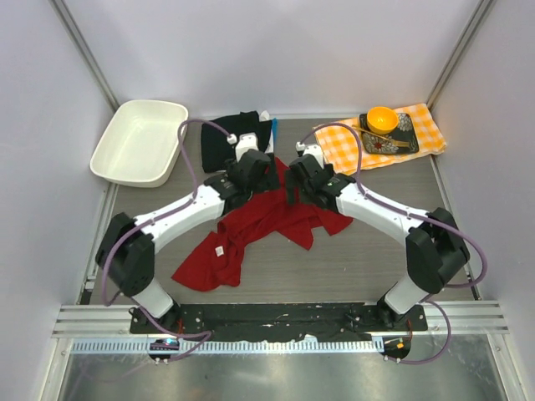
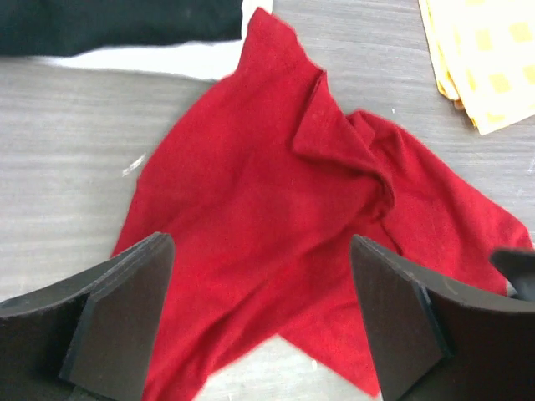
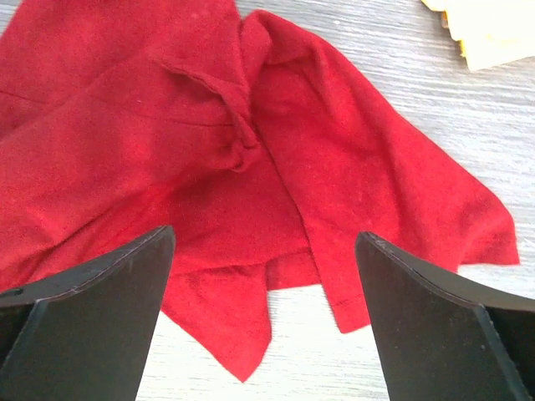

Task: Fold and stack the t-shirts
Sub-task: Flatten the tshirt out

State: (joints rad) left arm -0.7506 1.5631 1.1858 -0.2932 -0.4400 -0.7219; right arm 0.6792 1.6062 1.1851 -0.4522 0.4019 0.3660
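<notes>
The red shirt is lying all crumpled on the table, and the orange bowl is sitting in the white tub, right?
Not quite. The orange bowl isn't in the white tub; it sits on a dark plate on the checked cloth, as the top view shows. The red shirt does lie crumpled on the table.

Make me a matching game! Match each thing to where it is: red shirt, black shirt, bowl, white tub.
Things:
1. red shirt
2. black shirt
3. bowl
4. tub

Places:
A. far edge, in the middle
B. far left corner
C. crumpled in the middle of the table
D. on the dark tray, far right

Pairs: 1-C, 2-A, 3-D, 4-B
</notes>
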